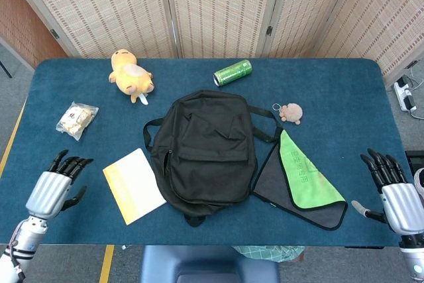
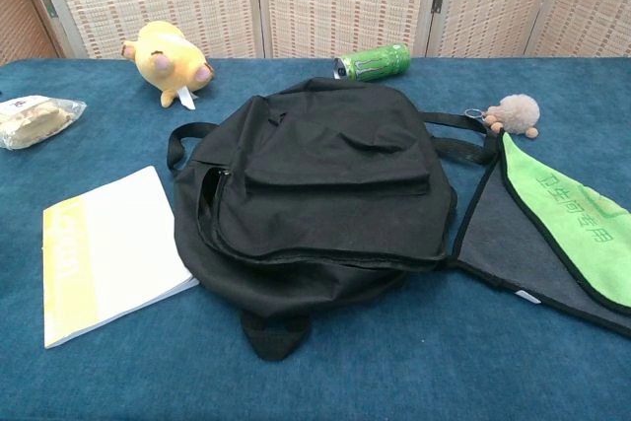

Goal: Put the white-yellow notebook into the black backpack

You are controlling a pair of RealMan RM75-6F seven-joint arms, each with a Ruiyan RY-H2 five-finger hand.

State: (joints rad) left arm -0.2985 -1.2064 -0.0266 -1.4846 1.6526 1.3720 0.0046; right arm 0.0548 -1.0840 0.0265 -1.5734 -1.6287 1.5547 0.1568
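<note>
Notebook (image 1: 134, 185) lies untouched on the tabletop (image 1: 331, 97) beside the backpack (image 1: 205, 152), my left hand (image 1: 54, 189) and right hand (image 1: 391, 190) both spread, holding nothing

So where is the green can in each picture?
Head view: the green can lies on its side near the far edge of the table, just behind the top of the black backpack.
Chest view: the green can is at the top, a little right of centre, again just behind the black backpack.
Shared landmark: the black backpack in the middle of both pictures.
</note>
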